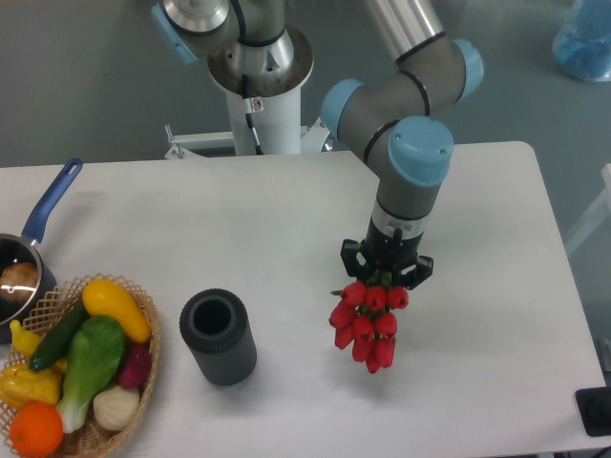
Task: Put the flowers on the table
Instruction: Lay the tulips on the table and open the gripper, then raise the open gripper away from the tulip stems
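Observation:
The flowers (366,324), a bunch of red tulips, are held with their heads toward the front over the right middle of the white table (286,219). A bit of green stem shows at the top of the bunch. My gripper (385,270) points straight down and is shut on the flowers at the stems, just behind the red heads. A shadow lies under the bunch; I cannot tell whether the lowest heads touch the tabletop.
A dark grey ribbed vase (219,337) stands left of the flowers. A wicker basket (143,377) of toy vegetables fills the front left corner, with a blue-handled pan (38,229) behind it. The robot base (258,76) stands behind the far edge.

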